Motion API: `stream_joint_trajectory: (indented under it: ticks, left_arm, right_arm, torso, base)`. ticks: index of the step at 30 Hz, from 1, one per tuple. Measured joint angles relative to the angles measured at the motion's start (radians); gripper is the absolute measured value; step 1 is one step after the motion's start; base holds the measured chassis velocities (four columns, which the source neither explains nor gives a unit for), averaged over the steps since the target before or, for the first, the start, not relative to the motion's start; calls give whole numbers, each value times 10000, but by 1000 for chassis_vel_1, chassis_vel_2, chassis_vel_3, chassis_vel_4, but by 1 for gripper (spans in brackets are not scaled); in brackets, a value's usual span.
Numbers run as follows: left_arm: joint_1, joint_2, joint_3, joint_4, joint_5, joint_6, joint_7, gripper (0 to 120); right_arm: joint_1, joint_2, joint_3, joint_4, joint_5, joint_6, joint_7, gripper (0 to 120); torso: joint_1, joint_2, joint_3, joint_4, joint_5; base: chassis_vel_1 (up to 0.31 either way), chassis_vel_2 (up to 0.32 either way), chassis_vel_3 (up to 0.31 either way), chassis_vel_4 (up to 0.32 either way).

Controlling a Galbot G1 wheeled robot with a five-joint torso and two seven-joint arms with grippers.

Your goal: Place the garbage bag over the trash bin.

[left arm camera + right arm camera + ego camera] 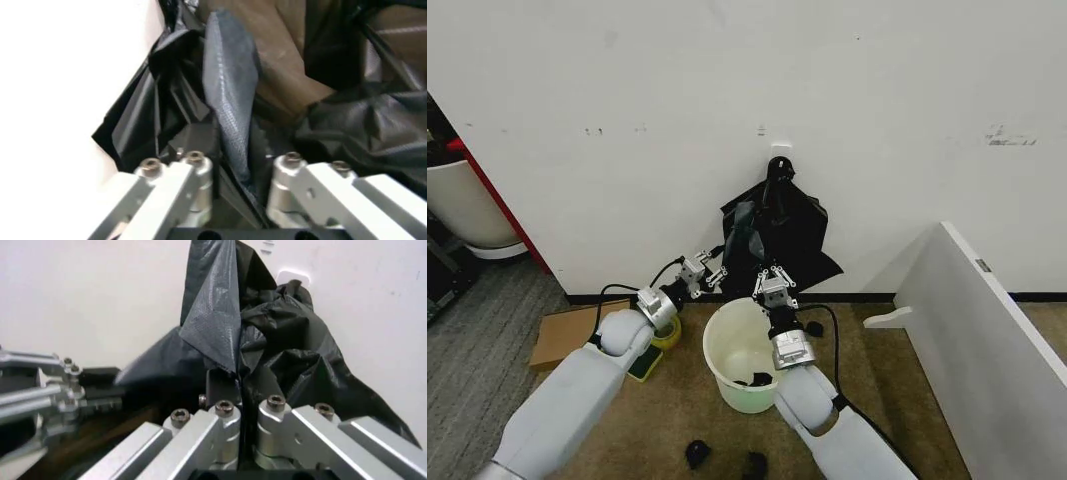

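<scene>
Now | left claw [718, 270] closing on garbage bag [745, 232] edge | right claw [774, 279] pinching it, likely to spread its mouth | trash bin [727, 318] at 6 o'clock below.

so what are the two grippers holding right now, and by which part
Only the right one pinches the thin glossy black plastic garbage bag: the left gripper is still closing while the right gripper clamps a fold of its lower hanging edge.

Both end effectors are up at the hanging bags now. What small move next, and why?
Probably draw both end effectors back toward the trash bin. The left end effector is still closing on, and the right end effector appears to pinch, the garbage bag, which hangs against the wall above the bin, not yet over its rim.
</scene>
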Motion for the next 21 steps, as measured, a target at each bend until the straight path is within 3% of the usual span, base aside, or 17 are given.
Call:
stream_joint_trajectory:
  ticks: [3, 9, 14, 21]
  left_arm:
    - [200, 20, -246, -261, -4, -9, -116, 0]
    - [1089, -131, -1144, -964, 19, 12, -891, 0]
    - [3033, -712, -1837, -2323, 323, 392, -2876, 0]
    - [5269, -1366, -2005, -3833, 1087, 331, -3816, 0]
  right_arm:
    - [-52, -55, 28, 28, -25, 31, -15, 0]
    - [-355, -255, 91, 144, 10, 161, 20, 0]
    - [-1557, -935, -177, 533, 86, 134, 781, 0]
    - [-3289, -1411, -391, 1588, -334, 6, 1322, 5]
  torso:
    - [0, 0, 0, 2, 0]
    - [0, 1, -1, 3, 2]
    - [-1, 1, -2, 1, 0]
    - [-2, 2, -3, 2, 2]
  base:
    - [0, 0, 0, 0]
    - [0, 0, 0, 0]
    - [0, 0, 0, 0]
    - [0, 0, 0, 0]
